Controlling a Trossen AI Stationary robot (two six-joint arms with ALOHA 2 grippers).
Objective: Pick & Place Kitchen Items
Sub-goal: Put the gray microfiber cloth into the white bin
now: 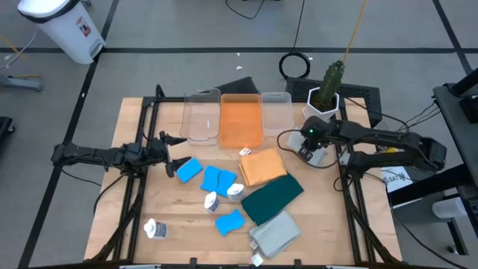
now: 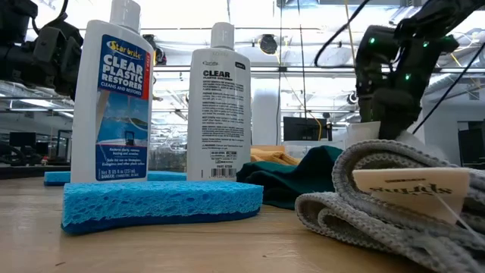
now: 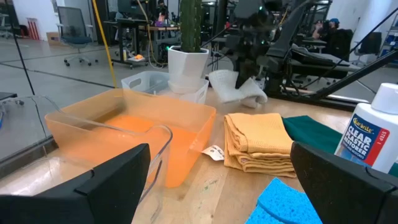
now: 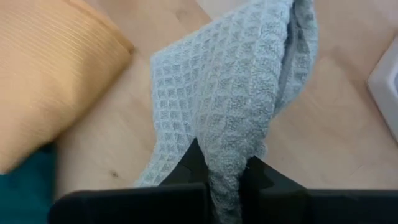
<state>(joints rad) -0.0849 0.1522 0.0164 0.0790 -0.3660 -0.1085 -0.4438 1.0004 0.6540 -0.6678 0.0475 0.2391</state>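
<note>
My right gripper [image 1: 309, 149] is shut on a pale grey waffle cloth [image 4: 230, 81] at the table's far right, beside the white cactus pot [image 1: 326, 101]. My left gripper [image 1: 173, 153] is open and empty at the left, next to a blue sponge [image 1: 189, 169]. Three more blue sponges [image 1: 217, 179] [image 1: 230, 222], small white bottles [image 1: 211, 200] [image 1: 154, 229], and folded orange [image 1: 261, 166], dark green [image 1: 272, 198] and grey [image 1: 275, 233] cloths lie flat on the table's middle. The low view shows two bottles [image 2: 114, 91] standing upright behind a sponge [image 2: 159, 205]. My right gripper pinches a bunched-up fold of the pale grey cloth [image 4: 222, 163] between its two fingers, coming from above and pointing down. The cloth is drawn up into a peak at the fingers, and its lower part [image 3: 239, 92] lies slack on the table.
A clear bin [image 1: 202, 118], an orange bin [image 1: 240, 121] and a second clear bin [image 1: 276, 110] stand in a row at the table's far side. The cactus pot stands just beyond my right gripper. Bare wood lies at the near left.
</note>
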